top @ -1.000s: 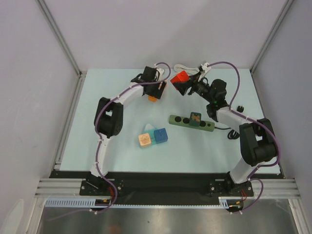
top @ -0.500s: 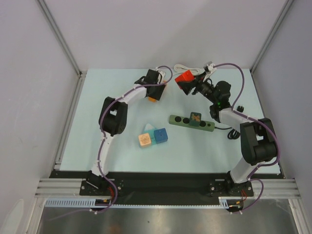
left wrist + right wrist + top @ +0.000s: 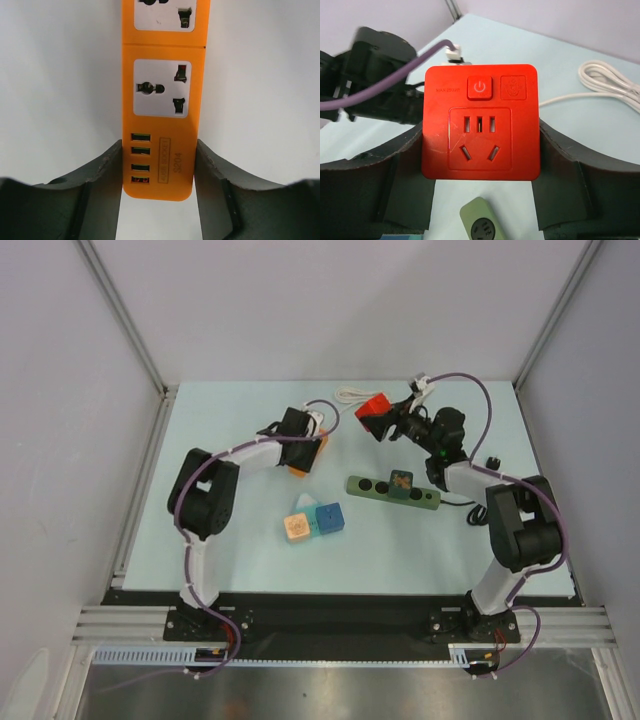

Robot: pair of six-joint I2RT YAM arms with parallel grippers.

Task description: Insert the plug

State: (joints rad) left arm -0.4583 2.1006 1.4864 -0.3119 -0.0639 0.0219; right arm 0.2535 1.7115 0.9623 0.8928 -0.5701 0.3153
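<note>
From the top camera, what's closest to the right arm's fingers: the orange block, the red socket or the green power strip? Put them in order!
1. Red socket: held between the right fingers.
2. Green power strip: lying just below them.
3. Orange block: farthest, lower left.

The left hand (image 3: 159,165) grips an orange power strip (image 3: 162,55) at its end, fingers (image 3: 102,185) touching both sides beside 4 USB ports (image 3: 141,158), above a pale surface (image 3: 60,75).

On the red socket block (image 3: 480,130), "MAX 2500W" stands just left of the power button (image 3: 479,88), which bears a power sign. On the orange power strip (image 3: 162,100), "S204" stands right of the USB ports (image 3: 140,158); the boxed label between them is illegible.
</note>
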